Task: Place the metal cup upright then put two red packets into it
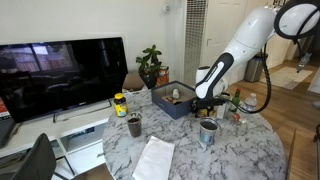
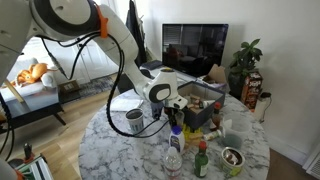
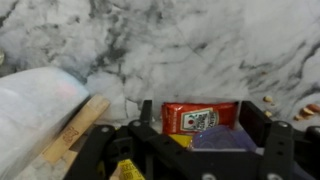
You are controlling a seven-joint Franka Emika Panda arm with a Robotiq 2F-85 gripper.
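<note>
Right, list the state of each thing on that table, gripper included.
metal cup: upright on the table; inside partly visible.
red packet: label towards the wrist camera, between the jaws, outside the cup.
gripper: open, jaws wide apart.
dark cup: upright.
yellow-lidded jar: upright, lid on.
television: screen dark.

The metal cup (image 1: 208, 133) stands upright, right of centre; a red packet (image 3: 200, 118) lies flat, wrist view's lower centre.

The round marble table (image 1: 250, 150) is carrying an upright shiny metal cup (image 1: 208, 132), a dark cup (image 1: 134, 125) and white paper (image 1: 155, 158).
</note>
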